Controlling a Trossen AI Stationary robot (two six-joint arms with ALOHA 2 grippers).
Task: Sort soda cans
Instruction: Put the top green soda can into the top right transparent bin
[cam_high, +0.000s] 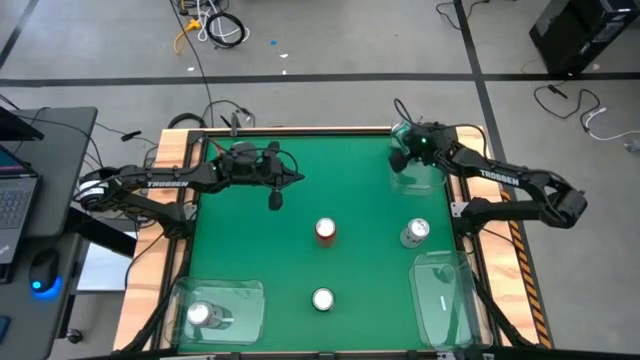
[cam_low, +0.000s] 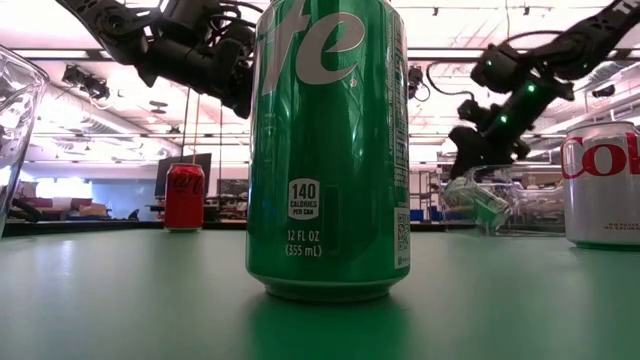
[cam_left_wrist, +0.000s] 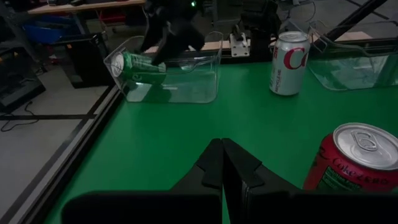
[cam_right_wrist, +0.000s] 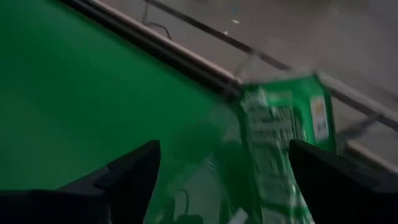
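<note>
Hovering over the far-right clear bin (cam_high: 418, 172), the right hand (cam_high: 403, 152) was spread wide with a green Sprite can (cam_left_wrist: 138, 65) lying on its side in that bin, apparently just dropped. Left hand (cam_high: 275, 197) sat pinched shut mid-worktop (cam_high: 360, 250), empty. One silver can (cam_high: 200, 315) was in the near-left bin (cam_high: 245, 300). Still loose: Coke Zero can (cam_high: 326, 230), Diet Coke can (cam_high: 415, 233), second Sprite can (cam_high: 322, 299). Five cans visible, three bins, near-right bin (cam_high: 445, 300) unfilled. Maybe a third done.

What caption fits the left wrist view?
Right tool open above green can lying in clear bin.
</note>
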